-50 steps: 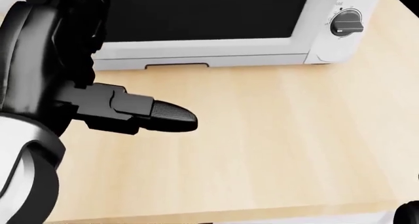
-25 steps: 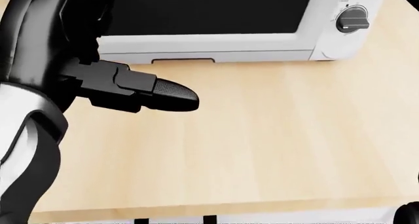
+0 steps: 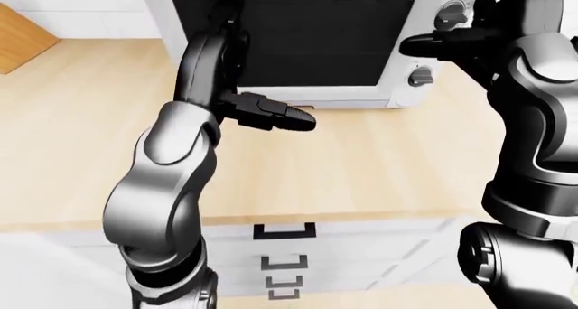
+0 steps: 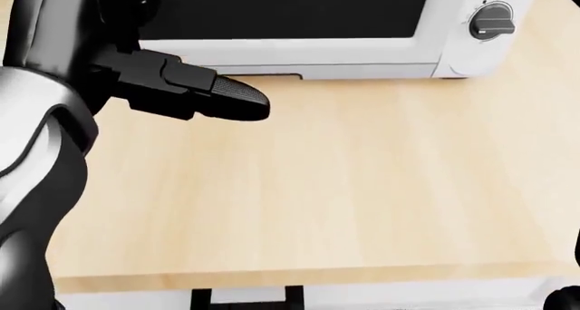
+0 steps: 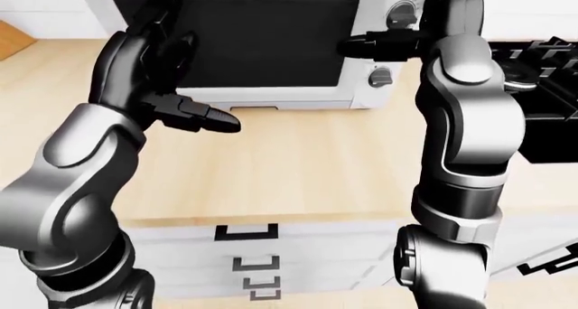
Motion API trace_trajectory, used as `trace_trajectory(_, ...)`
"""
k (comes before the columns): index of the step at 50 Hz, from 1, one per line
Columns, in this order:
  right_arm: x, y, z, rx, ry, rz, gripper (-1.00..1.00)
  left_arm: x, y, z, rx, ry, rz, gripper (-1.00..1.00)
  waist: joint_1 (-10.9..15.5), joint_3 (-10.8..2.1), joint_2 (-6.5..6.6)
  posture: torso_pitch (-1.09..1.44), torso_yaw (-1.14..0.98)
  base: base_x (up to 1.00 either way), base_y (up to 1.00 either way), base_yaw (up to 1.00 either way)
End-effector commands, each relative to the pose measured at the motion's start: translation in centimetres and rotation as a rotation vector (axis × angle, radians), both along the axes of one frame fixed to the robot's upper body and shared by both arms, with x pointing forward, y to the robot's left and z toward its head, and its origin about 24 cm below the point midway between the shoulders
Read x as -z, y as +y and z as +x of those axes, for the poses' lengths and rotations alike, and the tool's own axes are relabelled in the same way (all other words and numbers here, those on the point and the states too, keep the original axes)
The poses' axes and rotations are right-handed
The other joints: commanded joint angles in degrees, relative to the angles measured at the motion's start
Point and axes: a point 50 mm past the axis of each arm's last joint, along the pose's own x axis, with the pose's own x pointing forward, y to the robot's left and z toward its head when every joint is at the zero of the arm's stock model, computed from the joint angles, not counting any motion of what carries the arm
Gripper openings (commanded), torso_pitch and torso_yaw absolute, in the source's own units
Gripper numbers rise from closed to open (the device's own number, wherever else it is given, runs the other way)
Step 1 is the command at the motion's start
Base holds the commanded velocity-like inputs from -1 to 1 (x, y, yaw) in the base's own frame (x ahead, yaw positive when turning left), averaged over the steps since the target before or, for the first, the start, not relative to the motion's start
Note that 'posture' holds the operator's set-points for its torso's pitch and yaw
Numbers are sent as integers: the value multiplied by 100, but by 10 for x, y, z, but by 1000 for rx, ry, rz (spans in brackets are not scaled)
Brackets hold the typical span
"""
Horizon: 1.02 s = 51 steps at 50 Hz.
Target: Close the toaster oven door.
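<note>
The toaster oven (image 3: 298,48) sits at the top of the frame on the counter (image 4: 362,187), its door (image 3: 293,41) looking upright and shut. In the last second the head view slid downward: my camera moved. My left robot hand (image 3: 230,65) stays spread against the glass; my right robot hand (image 5: 398,41) hangs open by the knobs (image 5: 398,14).

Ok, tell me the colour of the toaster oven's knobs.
The knobs are silver-grey on the white toaster oven body, clearest in the head view.
</note>
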Motion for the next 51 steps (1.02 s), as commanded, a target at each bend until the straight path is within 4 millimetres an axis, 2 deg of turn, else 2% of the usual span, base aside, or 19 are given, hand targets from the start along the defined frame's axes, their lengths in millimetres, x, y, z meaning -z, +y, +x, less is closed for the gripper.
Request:
trace_trajectory(1,-18,1,-8,-5,-86,-12,100,-20,8,-4,-54,-126,-23,100,10,-157,-22,0,0,0,0,0)
trace_trajectory(6,-16,1,-8,-4,-84,-12,100,-16,7,0,-55,-116,-18,100,12,-162,-18,0,0,0,0,0)
trace_trajectory(20,-18,0,-8,2,-82,-15,100,-23,9,14,-54,-98,-20,100,15,-173,-9,0,0,0,0,0)
trace_trajectory(22,-17,-1,-7,8,-79,-15,100,-22,9,23,-51,-78,-9,100,13,-166,-8,0,0,0,0,0)
trace_trajectory(51,-14,-2,-8,13,-75,-12,100,-9,8,42,-22,9,29,100,26,-187,-2,0,0,0,0,0)
